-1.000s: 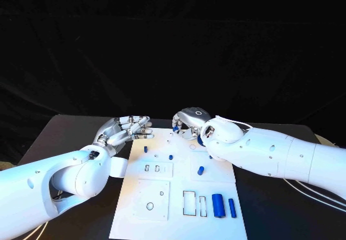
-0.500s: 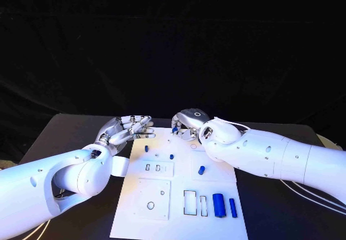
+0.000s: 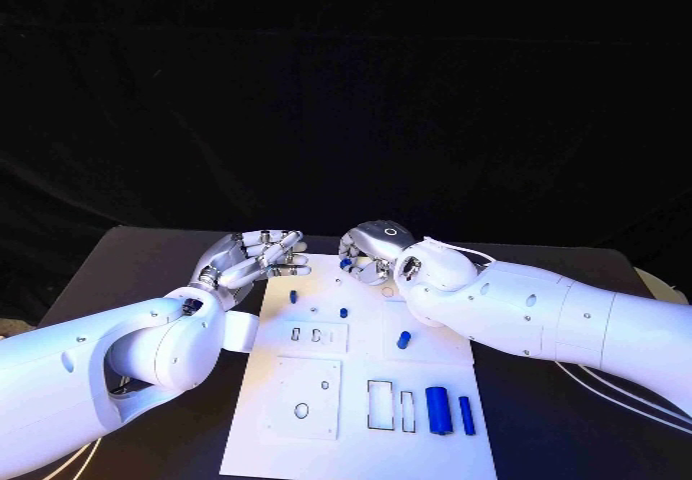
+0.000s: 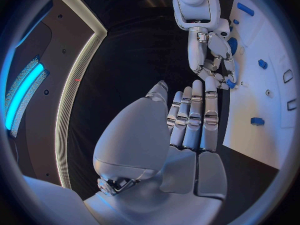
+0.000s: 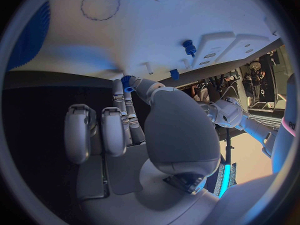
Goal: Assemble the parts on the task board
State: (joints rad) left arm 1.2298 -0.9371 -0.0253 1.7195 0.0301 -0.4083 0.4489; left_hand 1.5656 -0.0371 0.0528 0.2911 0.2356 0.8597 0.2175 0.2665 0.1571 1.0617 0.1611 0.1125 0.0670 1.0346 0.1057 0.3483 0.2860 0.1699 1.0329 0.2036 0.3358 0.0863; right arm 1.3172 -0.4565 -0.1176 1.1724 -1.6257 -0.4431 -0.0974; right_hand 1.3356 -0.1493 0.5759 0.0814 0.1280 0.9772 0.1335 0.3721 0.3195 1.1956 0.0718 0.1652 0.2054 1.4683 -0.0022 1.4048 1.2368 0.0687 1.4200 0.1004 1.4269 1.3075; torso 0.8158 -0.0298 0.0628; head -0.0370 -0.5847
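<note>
The white task board (image 3: 361,370) lies in the middle of the black table. My right hand (image 3: 372,250) hovers over its far edge and pinches a small blue part (image 3: 348,262) at its fingertips; the right wrist view shows that part (image 5: 127,80) just off the board's surface (image 5: 162,30). My left hand (image 3: 257,255) hovers above the board's far left corner with its fingers straight and side by side, holding nothing (image 4: 187,130). The left wrist view also shows the right hand (image 4: 209,50) with the blue part (image 4: 230,83).
Small blue pegs stand on the board (image 3: 291,297) (image 3: 343,313), with another blue part (image 3: 402,339) mid-board. Two blue cylinders (image 3: 437,410) (image 3: 464,414) lie near the front right, beside rectangular slots (image 3: 379,405). Black table flanks the board on both sides.
My right hand has drifted slightly left and lower over the board's far edge, still pinching the blue part. The left hand has stayed put.
</note>
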